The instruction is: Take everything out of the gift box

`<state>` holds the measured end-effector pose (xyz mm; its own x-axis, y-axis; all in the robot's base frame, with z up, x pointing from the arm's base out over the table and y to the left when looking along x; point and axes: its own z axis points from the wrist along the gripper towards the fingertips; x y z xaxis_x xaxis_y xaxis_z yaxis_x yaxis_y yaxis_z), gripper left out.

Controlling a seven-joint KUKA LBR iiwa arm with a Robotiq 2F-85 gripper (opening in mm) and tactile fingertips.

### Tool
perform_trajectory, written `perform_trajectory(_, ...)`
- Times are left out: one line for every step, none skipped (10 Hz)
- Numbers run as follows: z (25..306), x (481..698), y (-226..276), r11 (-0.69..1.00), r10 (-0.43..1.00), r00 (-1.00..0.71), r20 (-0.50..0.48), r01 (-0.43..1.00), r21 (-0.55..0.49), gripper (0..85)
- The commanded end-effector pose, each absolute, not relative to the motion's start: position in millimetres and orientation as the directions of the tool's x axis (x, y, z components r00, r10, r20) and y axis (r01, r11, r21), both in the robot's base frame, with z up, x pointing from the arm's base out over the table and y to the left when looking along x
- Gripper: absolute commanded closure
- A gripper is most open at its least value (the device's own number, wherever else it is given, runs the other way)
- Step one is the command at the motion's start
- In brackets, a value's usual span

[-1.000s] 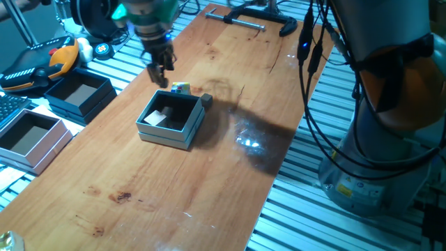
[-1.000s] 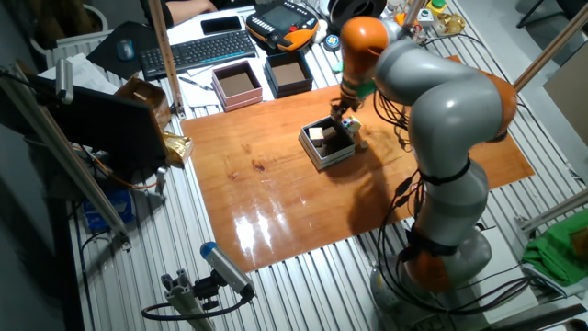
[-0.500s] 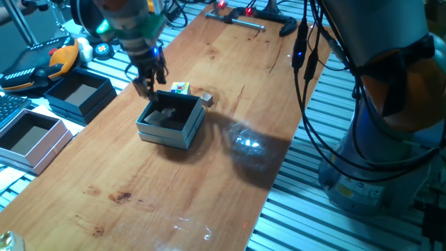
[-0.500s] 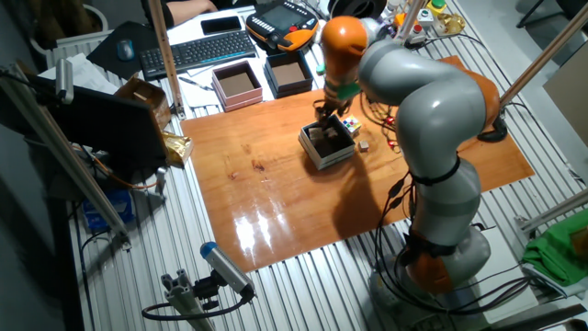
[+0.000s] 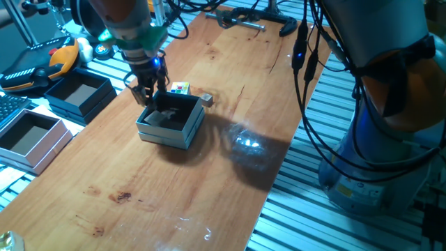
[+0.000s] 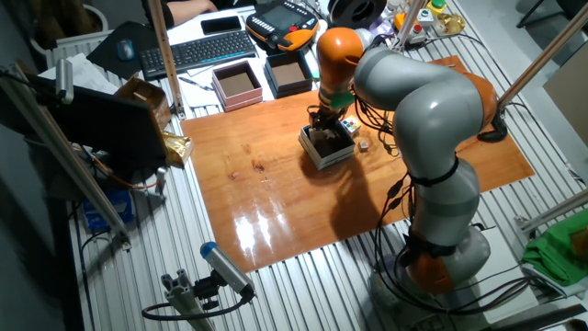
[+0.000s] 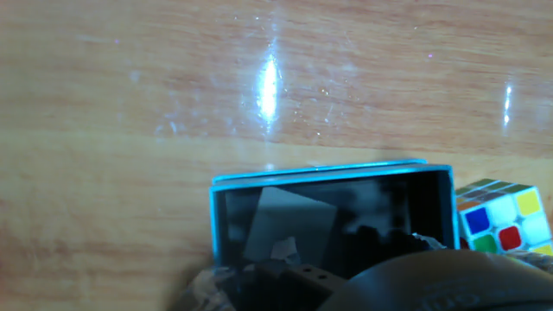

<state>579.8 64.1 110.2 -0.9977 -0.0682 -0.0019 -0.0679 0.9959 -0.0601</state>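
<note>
The gift box (image 5: 171,120) stands on the wooden table, also in the other fixed view (image 6: 328,145) and in the hand view (image 7: 333,170). A plain grey cube (image 7: 289,226) lies in its dark inside. The puzzle cube (image 5: 180,88) sits on the table just behind the box, outside it (image 7: 505,220). A tiny pale grey block (image 5: 207,100) also lies on the table beside the box. My gripper (image 5: 148,96) hangs over the box's far left rim (image 6: 321,121), fingers apart and empty.
A dark navy box (image 5: 79,94) and a larger white box with a brown inside (image 5: 31,136) stand off the table's left edge. An orange and black pendant (image 5: 42,63) lies behind them. A metal clamp (image 5: 258,21) lies at the table's far end.
My gripper has moved from behind the box by the puzzle cube to the box's far left rim and come lower. The blocks have not moved.
</note>
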Motion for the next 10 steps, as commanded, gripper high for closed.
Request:
perform_trajectory(107.7,579.0,67.1,0.997,-0.054,-0.998,-0.016,-0.053,-0.064,21.0)
perform_trajectory(102.3,576.3,73.0,0.997,-0.028,-0.999,-0.036,-0.025,-0.071,20.0)
perform_trajectory(99.5,574.8,75.6,0.997,-0.016,-0.999,-0.039,-0.013,-0.074,18.0)
perform_trajectory(97.3,574.7,75.9,0.997,-0.011,-0.999,-0.037,-0.008,-0.072,17.0)
perform_trajectory(94.4,575.3,77.0,0.998,-0.006,-0.999,-0.037,-0.003,-0.071,16.7)
perform_trajectory(91.9,576.8,78.3,0.997,0.007,-0.999,-0.041,0.010,-0.072,15.7)
perform_trajectory(89.6,577.7,79.2,0.997,0.016,-0.999,-0.046,0.019,-0.068,15.0)
perform_trajectory(86.9,578.8,80.0,0.997,0.025,-0.998,-0.054,0.029,-0.066,14.3)
perform_trajectory(83.3,579.5,80.5,0.997,0.028,-0.998,-0.064,0.032,-0.065,14.0)
perform_trajectory(78.6,580.3,81.4,0.997,0.029,-0.997,-0.069,0.033,-0.065,13.7)
